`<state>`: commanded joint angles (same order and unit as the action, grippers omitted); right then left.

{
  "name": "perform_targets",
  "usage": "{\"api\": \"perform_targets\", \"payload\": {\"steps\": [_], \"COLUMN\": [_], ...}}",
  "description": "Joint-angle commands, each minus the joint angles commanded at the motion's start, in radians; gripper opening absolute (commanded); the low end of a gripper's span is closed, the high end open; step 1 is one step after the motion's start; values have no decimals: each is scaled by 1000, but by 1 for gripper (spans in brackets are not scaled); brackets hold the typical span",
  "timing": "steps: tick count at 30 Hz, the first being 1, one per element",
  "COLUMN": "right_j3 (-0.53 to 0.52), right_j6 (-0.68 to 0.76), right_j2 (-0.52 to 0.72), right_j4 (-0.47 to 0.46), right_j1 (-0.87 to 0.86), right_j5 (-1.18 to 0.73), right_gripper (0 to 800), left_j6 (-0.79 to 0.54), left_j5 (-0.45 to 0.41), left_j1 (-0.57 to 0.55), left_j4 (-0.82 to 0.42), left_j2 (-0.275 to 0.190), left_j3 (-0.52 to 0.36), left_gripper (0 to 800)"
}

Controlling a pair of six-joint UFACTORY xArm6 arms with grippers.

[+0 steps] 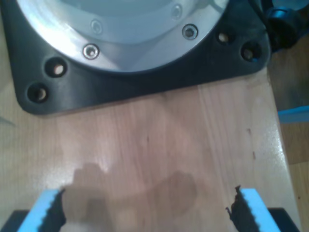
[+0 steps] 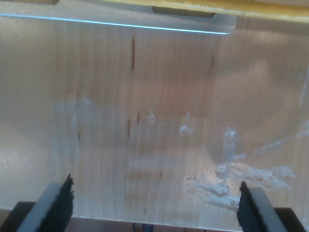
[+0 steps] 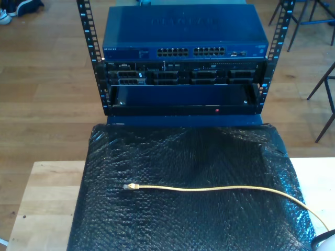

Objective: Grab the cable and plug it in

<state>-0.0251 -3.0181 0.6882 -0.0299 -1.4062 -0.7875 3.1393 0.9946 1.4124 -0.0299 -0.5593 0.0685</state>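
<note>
- Yellow cable [image 3: 220, 189] is seen lying loose on a black bubble-wrap sheet [image 3: 183, 157] in the exterior view, running from a clear plug [image 3: 129, 186] toward the exterior view's left across to that view's lower right corner, where it leaves the sheet.
- The plug is pointed toward the exterior view's left and rests flat on the sheet, apart from any gripper.
- Beyond the sheet, a black rack [image 3: 183, 78] is seen holding a blue network switch [image 3: 183, 36] with a row of ports [image 3: 191, 52] on its front.
- The sheet is spread over a light wooden table [image 3: 42, 204].
- My first gripper [image 1: 149, 208] is held with its jaws spread wide over bare wood, with nothing between them; a black base plate [image 1: 145, 82] with a silver flange [image 1: 130, 34] is seen ahead of it.
- My second gripper [image 2: 157, 205] is likewise held wide apart and empty, over a clear scratched panel [image 2: 145, 121] on wood.
</note>
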Motion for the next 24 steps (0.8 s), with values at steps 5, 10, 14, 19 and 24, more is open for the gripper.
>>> {"api": "perform_targets", "payload": {"steps": [5, 10, 14, 19, 24], "right_j3": [8, 72, 147, 235, 325], "right_j6": [2, 3, 17, 29, 60], "right_j2": [17, 15, 11, 12, 15], "right_j4": [2, 3, 2, 2, 5], "right_j1": [0, -2, -9, -15, -15], "right_j5": [-14, -127, -258, -390, -532], "right_gripper": [800, 800, 800, 800, 800], "left_j6": [3, 5, 5, 6, 6], "left_j5": [0, 3, 5, 6, 51], "left_j1": [0, 0, -2, 0, 0], "left_j4": [0, -2, -3, -6, -8], "left_j2": [2, 2, 2, 0, -3], "left_j3": [0, 2, 3, 6, 31], "left_gripper": [800, 800, 800, 800, 800]}}
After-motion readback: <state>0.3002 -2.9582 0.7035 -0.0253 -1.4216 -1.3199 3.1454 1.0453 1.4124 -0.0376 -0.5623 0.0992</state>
